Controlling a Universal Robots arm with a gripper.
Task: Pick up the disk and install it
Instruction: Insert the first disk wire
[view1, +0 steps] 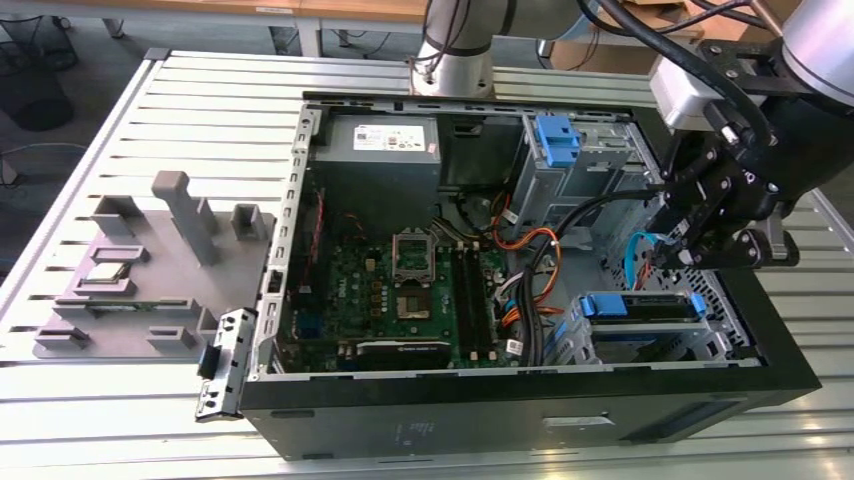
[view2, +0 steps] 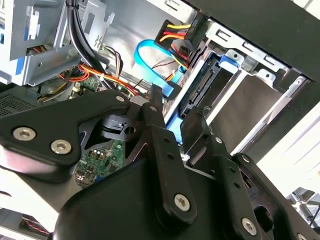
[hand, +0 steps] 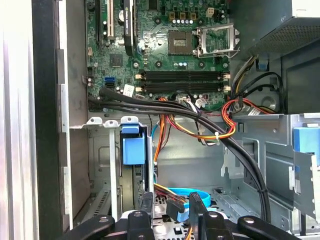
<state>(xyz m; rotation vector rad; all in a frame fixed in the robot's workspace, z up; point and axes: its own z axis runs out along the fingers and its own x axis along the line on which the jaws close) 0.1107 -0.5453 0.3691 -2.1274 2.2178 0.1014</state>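
**Disk seated in the drive cage, pincer empty beside it**

The slatted metal worktop (view1: 174, 90) carries an open black computer case (view1: 534, 420) with its motherboard (view1: 400, 290) exposed. A grey fixture (view1: 147, 260) stands beside the case on the exterior view's left. The arm (view1: 821, 45) hangs over the case's corner on the exterior view's right. There the disk (view1: 641, 305), in its blue caddy, sits in the drive cage. Close by, the pincer (view1: 687, 255) holds nothing, its fingers (view2: 157, 125) a narrow gap apart.
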